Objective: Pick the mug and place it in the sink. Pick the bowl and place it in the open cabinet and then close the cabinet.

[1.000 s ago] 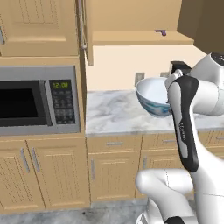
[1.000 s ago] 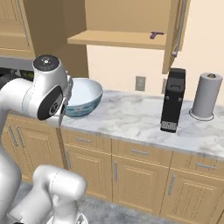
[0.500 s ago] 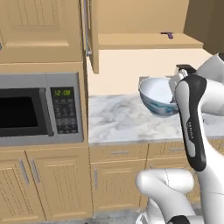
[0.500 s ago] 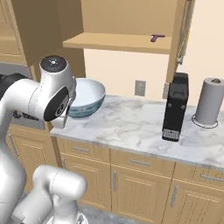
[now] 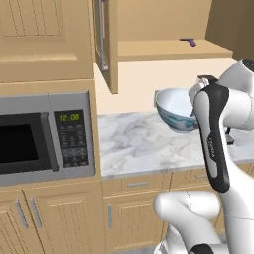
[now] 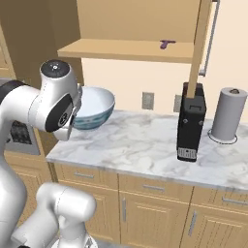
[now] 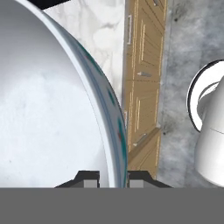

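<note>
At the top of the left base view the cabinet [image 5: 171,47] stands open, its shelf bare except for a small purple thing [image 5: 188,42] at the back. Below it, at centre right, the bowl [image 5: 174,108] hangs above the tabletop [image 5: 134,141], and the pincer [image 7: 113,178] is clenched on its rim, one tip inside, one outside. The carry should go well if the bowl rises level past the shelf edge before moving in, clear of the open door [image 5: 105,42].
</note>
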Tool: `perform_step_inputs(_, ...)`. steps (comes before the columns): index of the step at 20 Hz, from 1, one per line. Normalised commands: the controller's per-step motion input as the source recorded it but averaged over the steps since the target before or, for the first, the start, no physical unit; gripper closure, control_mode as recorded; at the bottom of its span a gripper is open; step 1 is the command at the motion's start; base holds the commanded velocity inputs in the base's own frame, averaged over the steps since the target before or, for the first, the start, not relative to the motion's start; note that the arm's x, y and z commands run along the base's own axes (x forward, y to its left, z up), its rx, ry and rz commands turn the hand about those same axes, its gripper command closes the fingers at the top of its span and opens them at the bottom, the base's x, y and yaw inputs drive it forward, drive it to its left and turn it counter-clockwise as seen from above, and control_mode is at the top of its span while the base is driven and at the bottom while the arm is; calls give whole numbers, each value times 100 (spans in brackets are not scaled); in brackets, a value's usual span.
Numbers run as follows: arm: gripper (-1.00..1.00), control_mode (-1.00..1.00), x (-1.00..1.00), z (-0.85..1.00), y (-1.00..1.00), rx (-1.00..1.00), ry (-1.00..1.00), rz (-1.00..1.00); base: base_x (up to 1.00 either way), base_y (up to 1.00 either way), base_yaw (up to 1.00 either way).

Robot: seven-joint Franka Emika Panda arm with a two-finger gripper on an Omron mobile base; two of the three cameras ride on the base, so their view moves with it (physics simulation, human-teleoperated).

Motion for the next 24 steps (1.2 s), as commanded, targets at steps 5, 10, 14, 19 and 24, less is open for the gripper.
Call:
perform_step_inputs(5,100,100,0,0,0,0,0,0,23,7,-23)
perform_step_inputs(10,100,100,0,0,0,0,0,0,21,0,-13)
perform_step_inputs(14,100,100,0,0,0,0,0,0,4,-6,11)
perform_step_inputs(19,100,100,0,0,0,0,0,0,19,-8,16)
perform_step_inputs(24,100,100,0,0,0,0,0,0,14,-56,16)
